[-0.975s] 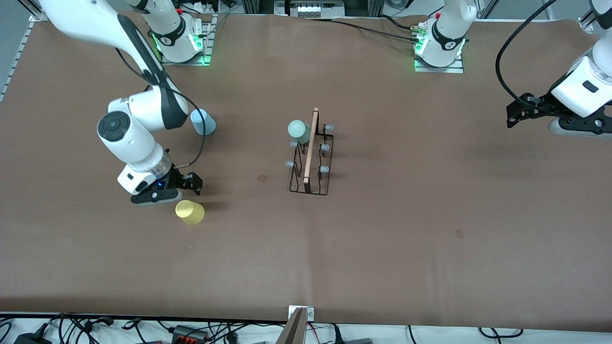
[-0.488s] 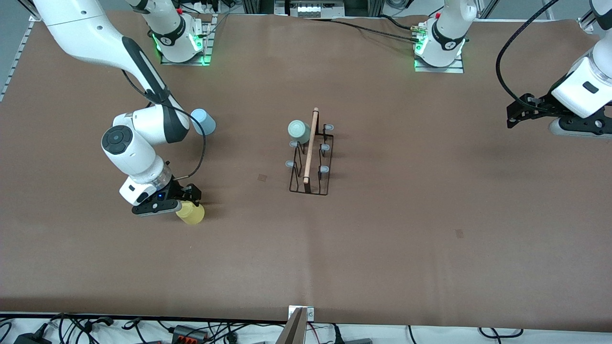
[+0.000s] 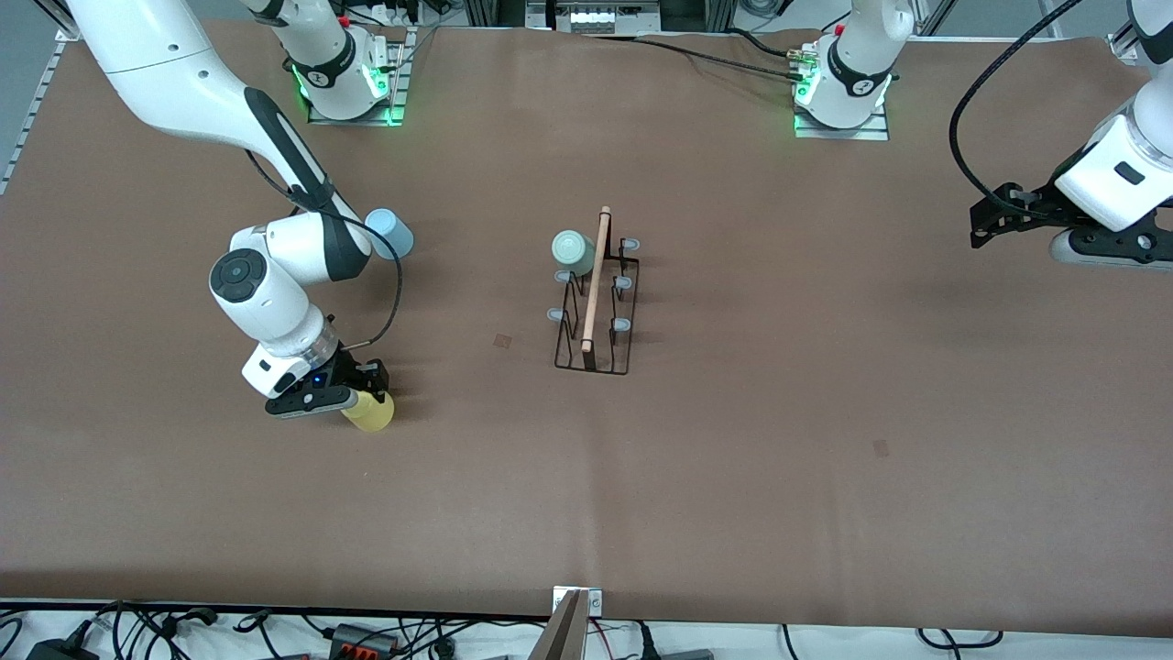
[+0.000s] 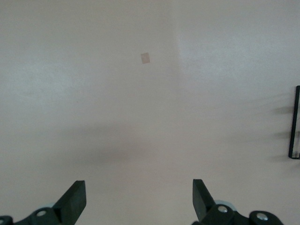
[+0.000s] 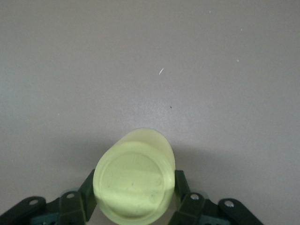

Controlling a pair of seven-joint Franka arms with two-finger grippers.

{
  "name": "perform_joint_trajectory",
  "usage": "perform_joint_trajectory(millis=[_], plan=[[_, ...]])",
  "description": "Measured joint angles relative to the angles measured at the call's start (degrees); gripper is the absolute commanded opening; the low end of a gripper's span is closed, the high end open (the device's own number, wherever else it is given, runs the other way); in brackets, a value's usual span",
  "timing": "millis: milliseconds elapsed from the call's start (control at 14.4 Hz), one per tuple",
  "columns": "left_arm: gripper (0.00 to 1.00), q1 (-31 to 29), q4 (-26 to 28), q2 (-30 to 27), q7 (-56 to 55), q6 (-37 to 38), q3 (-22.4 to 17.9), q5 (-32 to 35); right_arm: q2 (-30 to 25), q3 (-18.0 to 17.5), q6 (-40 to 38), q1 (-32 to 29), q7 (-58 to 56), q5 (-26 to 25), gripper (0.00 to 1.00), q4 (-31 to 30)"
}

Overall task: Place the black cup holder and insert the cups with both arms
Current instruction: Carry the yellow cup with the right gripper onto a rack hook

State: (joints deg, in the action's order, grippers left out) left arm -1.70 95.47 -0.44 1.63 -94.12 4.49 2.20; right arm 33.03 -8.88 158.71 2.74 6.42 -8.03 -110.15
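The yellow cup (image 3: 373, 413) stands upside down on the brown table toward the right arm's end. My right gripper (image 3: 356, 394) is shut on it, one finger against each side of the yellow cup (image 5: 133, 180). The black cup holder (image 3: 594, 316) stands mid-table with a mint green cup (image 3: 572, 252) on one of its pegs. A light blue cup (image 3: 392, 231) stands upside down beside the right arm's elbow. My left gripper (image 3: 988, 218) waits open over the left arm's end of the table with nothing between its fingers (image 4: 75, 199). An edge of the cup holder (image 4: 296, 122) shows in the left wrist view.
The two arm bases (image 3: 344, 78) (image 3: 848, 87) stand along the table's edge farthest from the front camera. Small tape marks (image 3: 503, 340) (image 3: 881, 447) lie on the brown cover. A camera mount (image 3: 573, 623) sits at the edge nearest the front camera.
My right gripper came down over the yellow cup and shut on its sides. The left arm has barely shifted.
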Motion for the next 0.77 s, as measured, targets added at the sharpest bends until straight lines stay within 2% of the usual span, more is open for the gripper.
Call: perform_joint_trajectory(millis=[209,348,627,766], plan=[[1.0,0.0,-0.28,0.13,0.0,0.0,0.0,0.0,-0.93,-0.01,-0.3,0.39,-0.1,-0.02,0.0,1.05],[1.0,0.0,-0.36,0.22,0.0,0.0,0.01,0.0,-3.63,-0.1,-3.92,2.66,2.35,0.1,0.0,1.96],[1.0,0.0,-0.44,0.24,0.0,0.0,0.02,0.0,-11.23,-0.49,-17.99,14.35,23.26,0.1,0.0,5.69],[1.0,0.0,-0.46,0.25,0.0,0.0,0.02,0.0,-12.56,-0.62,-24.42,21.59,34.15,0.09,0.0,9.83]])
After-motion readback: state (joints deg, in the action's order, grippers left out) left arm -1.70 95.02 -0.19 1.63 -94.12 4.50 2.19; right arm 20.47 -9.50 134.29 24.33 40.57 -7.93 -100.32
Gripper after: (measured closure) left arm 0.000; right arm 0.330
